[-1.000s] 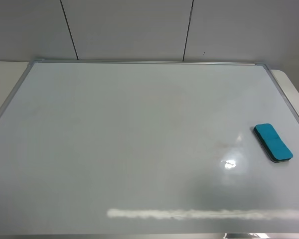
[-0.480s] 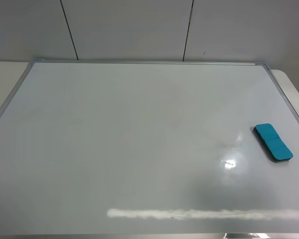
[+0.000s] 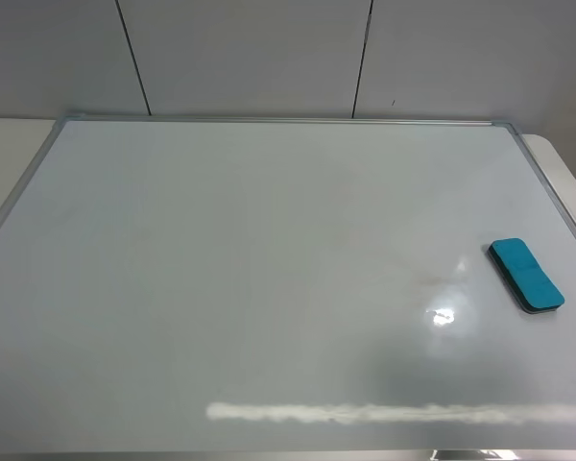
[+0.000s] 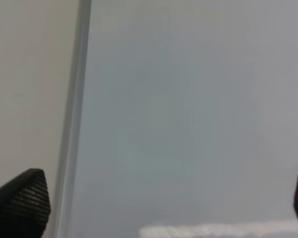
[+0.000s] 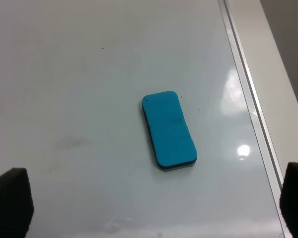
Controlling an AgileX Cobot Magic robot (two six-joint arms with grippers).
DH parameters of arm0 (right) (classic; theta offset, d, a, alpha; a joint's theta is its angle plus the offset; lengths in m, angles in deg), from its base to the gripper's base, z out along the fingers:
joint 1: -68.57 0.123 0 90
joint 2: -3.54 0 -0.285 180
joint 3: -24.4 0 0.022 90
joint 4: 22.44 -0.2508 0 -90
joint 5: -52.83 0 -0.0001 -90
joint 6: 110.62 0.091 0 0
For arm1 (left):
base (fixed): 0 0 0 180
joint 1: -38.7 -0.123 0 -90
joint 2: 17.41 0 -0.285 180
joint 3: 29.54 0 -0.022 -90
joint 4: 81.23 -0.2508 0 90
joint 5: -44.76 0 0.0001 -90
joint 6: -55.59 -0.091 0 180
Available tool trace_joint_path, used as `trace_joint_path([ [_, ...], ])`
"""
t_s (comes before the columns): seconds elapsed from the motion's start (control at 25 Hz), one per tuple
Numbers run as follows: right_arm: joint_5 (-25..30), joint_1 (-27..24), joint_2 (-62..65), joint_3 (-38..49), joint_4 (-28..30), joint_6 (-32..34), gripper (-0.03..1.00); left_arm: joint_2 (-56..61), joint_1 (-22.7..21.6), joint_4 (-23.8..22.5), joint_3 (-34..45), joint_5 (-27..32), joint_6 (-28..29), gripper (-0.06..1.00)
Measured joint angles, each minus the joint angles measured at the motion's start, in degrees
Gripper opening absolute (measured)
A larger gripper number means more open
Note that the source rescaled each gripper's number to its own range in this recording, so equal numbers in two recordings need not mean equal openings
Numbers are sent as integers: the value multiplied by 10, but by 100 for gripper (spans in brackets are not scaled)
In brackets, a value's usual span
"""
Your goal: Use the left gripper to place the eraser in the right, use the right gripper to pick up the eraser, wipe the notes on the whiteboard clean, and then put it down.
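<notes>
The teal-blue eraser (image 3: pixel 526 275) lies flat on the whiteboard (image 3: pixel 250 269) near its right edge. It also shows in the right wrist view (image 5: pixel 168 129), lying alone and felt side down. No black notes show on the board; only a faint grey smudge (image 3: pixel 438 279) lies left of the eraser. Neither arm is in the exterior high view. My left gripper (image 4: pixel 161 208) is open and empty over the board's left frame edge (image 4: pixel 74 124). My right gripper (image 5: pixel 153 198) is open and empty, held back from and above the eraser, apart from it.
The board's silver frame (image 3: pixel 269 119) runs along the back, and its right frame (image 5: pixel 248 99) lies close beside the eraser. A beige tabletop (image 3: pixel 10 144) lies beyond the left frame and a panelled wall (image 3: pixel 250 58) stands behind. Light glare (image 3: pixel 365 413) streaks the board's front.
</notes>
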Motion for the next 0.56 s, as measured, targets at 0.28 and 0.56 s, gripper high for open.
trace_joint_path([
  [0.28,0,0,0,0,0,0,100,0,0,0,0,0,0,100],
  [0.56,0,0,0,0,0,0,100,0,0,0,0,0,0,100],
])
